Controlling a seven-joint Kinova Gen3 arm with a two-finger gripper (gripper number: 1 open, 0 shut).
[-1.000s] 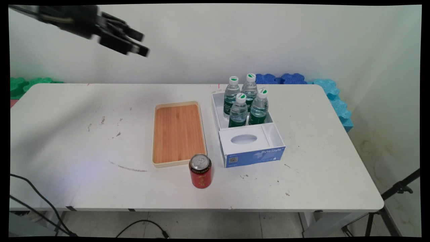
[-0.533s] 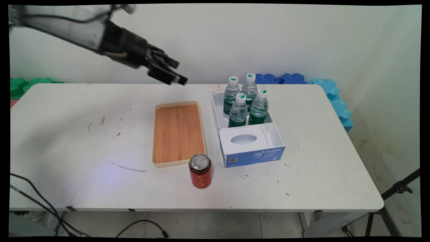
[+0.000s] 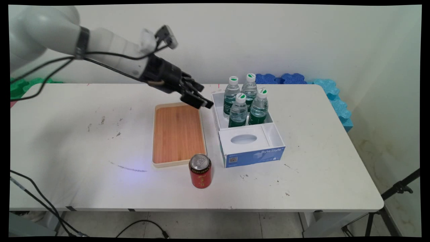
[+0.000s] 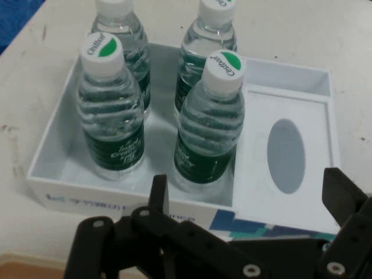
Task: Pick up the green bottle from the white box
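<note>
The hand [image 3: 201, 101] hangs low over the table [image 3: 84, 141], fingers spread wide with nothing between them, at the far end of the wooden tray [image 3: 178, 134] and just beside the white box [image 3: 224, 125]. In the hand view both fingertips show in the lower part, and the black linkage behind them runs off the bottom edge. Straight ahead of the hand stand four water bottles [image 4: 210, 125] in the box's open compartment; the two farther ones are cut off at the cap by the top edge. To the right of them from the hand sits the tissue insert with its oval slot [image 4: 286, 156]. The red can [image 3: 200, 174] stands well apart, at the tray's opposite end, out of the hand view altogether. Compared with half a second ago the hand has dropped and swung in from above the table's far edge to the box's corner; bottles, tray and can lie as before.
</note>
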